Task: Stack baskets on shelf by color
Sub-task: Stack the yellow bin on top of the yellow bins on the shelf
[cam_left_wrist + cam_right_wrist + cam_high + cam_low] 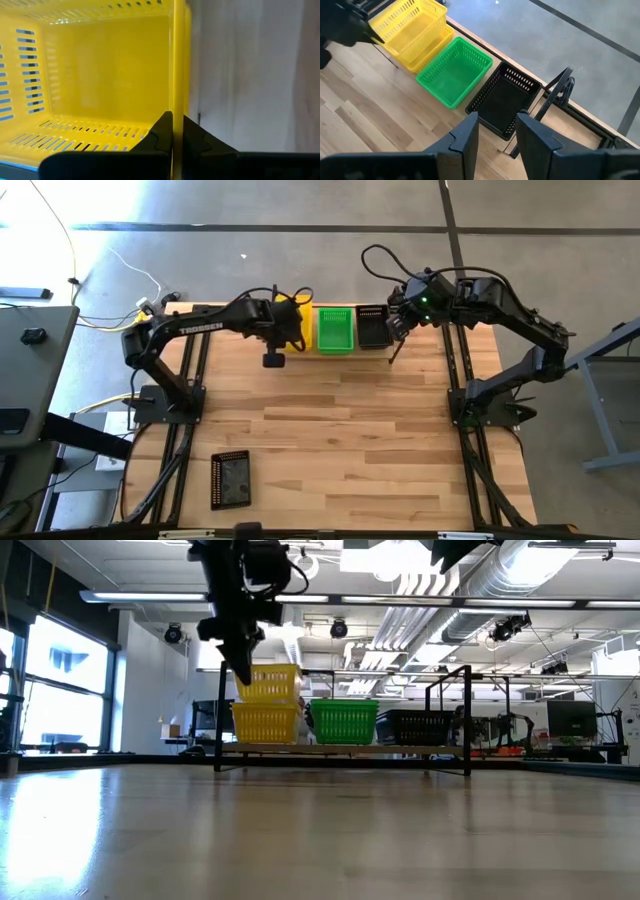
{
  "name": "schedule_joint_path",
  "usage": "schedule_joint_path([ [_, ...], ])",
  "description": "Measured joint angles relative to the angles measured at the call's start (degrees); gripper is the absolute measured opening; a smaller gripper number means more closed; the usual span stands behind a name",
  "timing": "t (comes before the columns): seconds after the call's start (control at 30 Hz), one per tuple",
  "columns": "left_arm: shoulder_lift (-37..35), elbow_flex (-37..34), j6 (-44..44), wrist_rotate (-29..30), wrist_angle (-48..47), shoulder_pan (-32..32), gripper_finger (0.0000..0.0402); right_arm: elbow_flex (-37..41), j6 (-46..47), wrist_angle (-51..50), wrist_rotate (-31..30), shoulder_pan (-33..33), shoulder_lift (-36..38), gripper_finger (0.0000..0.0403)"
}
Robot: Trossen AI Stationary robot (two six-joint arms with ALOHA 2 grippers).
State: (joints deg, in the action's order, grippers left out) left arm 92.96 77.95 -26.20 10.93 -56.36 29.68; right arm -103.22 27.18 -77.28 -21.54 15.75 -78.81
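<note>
Nearest the overhead camera, at about seven o'clock on the wooden counter, we see a small dark tray-like object lying flat, well apart from everything else.

Toward twelve o'clock, along the far edge of the counter, stands the shelf, a narrow light-wood board with thin black upright frames at both ends. Three basket positions sit on it in a row. From ten o'clock toward two o'clock they run yellow, green, black.

At the yellow end, a lower yellow basket rests on the board. An upper yellow basket sits above it, tilted a little, in the grip of our left claw. Its two dark fingers are pressed shut on the thin rim of that upper basket, one finger inside the wall and one outside. From the low view we cannot tell whether the upper basket touches the lower one.

Just beside the yellow pair sits the green basket, upright on the board. Just beside that is the black basket, also upright.

Our right claw hangs above the black basket, near the shelf's two o'clock end. Its fingers stand apart and hold nothing.
</note>
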Motion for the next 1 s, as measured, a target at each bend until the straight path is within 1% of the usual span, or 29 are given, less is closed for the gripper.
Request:
schedule_joint_path([
  [0.17,1.79,0.00,-0.06,-0.01,0.33,1.40,0.0000,0.00,0.02,0.00,0.00,0.00,0.00,0.0115],
  [0.47,3.92,0.02,-2.45,-1.30,0.88,1.68,0.0000,0.00,0.02,0.00,0.02,0.00,0.00,0.0114],
  [0.8,3.99,0.02,-2.53,-1.33,0.86,1.74,0.0001,0.00,1.36,0.00,0.02,0.00,0.00,0.0114],
  [1.0,3.99,0.02,-2.53,-1.28,0.86,1.74,0.0009,0.00,1.41,0.00,0.02,0.00,0.00,0.0114],
])
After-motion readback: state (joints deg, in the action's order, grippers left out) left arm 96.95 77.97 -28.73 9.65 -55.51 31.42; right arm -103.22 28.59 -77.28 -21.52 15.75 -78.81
